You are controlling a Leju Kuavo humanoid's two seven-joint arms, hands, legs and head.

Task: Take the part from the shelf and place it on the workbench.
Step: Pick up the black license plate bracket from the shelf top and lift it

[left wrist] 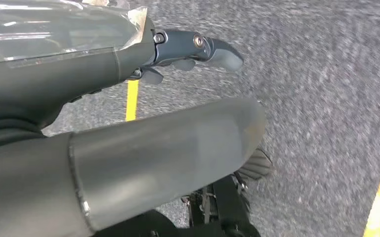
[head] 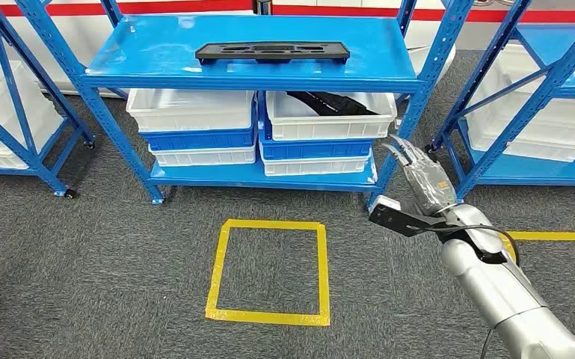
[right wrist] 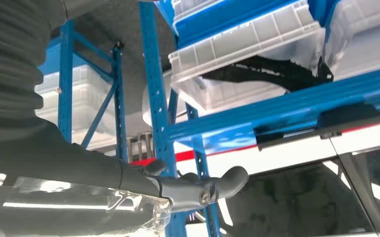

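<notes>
Right hand raised before the shelf.
The part lies mid-top of the shelf; right hand empty, fingers spread; left hand empty, fingers loosely apart.

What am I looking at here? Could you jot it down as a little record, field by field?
Setting: blue shelf on grey carpet
Top shelf: long black part lying flat
Lower shelf: stacked white and blue bins; another black part in the right white bin
Floor: yellow tape square in front of the shelf
Right hand: raised beside the shelf's right post, fingers apart, holding nothing
Left hand: over the carpet, holding nothing
</notes>
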